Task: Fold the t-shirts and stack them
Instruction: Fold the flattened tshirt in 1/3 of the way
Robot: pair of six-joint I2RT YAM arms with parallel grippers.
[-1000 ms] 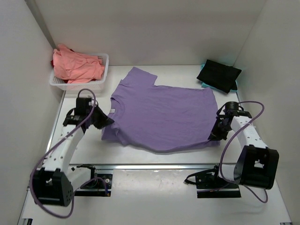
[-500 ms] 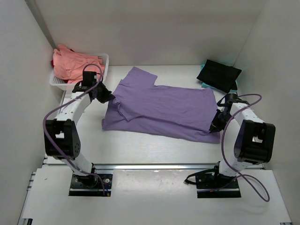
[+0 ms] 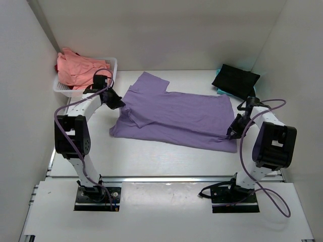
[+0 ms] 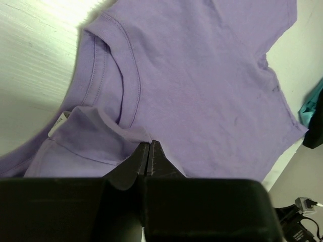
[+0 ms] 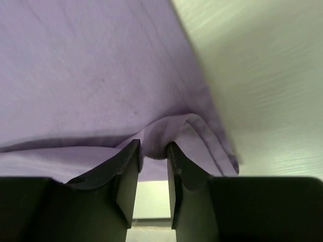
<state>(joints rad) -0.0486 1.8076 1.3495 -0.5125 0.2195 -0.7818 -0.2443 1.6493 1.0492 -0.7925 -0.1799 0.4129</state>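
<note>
The lavender t-shirt (image 3: 176, 118) lies across the middle of the table, its near edge folded back over itself. My left gripper (image 3: 116, 103) is shut on the cloth by the collar, at the shirt's left end. In the left wrist view its jaws (image 4: 150, 144) meet on a fold of the shirt (image 4: 202, 75). My right gripper (image 3: 232, 132) is at the shirt's right hem corner. In the right wrist view (image 5: 153, 148) a bunch of purple cloth (image 5: 91, 65) fills the narrow gap between the jaws. The salmon-pink shirts (image 3: 81, 70), the black shirt (image 3: 235, 80) and the teal shirt (image 3: 221, 91) lie apart.
The white lattice basket (image 3: 112, 75) at the back left holds the salmon-pink shirts, close behind my left gripper. The black shirt rests on the teal one at the back right. White walls close in the left, back and right sides. Both arm bases stand at the near edge.
Both grippers have moved away from the near edge toward the back, carrying the shirt's near edge. The shirt is now narrower front to back, with the edge folded over.
</note>
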